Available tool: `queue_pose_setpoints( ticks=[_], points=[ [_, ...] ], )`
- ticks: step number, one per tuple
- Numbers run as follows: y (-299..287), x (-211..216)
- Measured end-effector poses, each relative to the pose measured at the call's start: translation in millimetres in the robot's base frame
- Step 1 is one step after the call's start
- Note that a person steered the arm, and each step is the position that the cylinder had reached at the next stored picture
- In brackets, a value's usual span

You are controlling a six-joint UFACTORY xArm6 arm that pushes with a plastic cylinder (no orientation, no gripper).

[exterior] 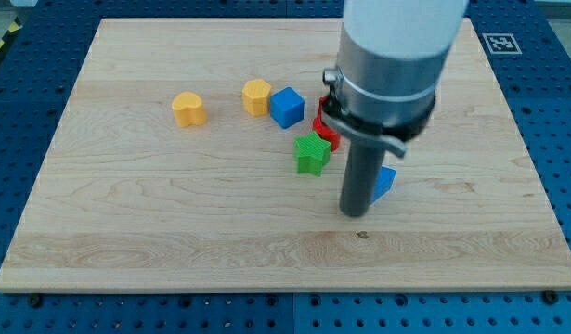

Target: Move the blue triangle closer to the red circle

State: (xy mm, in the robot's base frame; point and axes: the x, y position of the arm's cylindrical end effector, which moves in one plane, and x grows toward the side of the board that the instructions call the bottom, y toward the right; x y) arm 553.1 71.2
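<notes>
The blue triangle (384,183) lies right of the board's middle, mostly hidden behind my rod; only its right part shows. My tip (356,212) rests on the board just left of and below it, touching or nearly touching it. The red circle (324,131) sits up and to the left, partly hidden by the arm's body, with another red piece behind it. A green star (312,154) lies against the red circle's lower left.
A blue cube (287,107) and a yellow hexagon (256,96) sit side by side left of the red circle. A yellow heart (188,109) lies further left. The wooden board (127,232) ends at a blue perforated table on all sides.
</notes>
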Motion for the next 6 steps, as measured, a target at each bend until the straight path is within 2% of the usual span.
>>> queue_pose_setpoints(
  ticks=[1, 2, 3, 4, 5, 6],
  points=[
    [8, 14],
    [50, -6],
    [51, -24],
    [38, 14],
    [19, 5],
    [27, -11]
  ],
)
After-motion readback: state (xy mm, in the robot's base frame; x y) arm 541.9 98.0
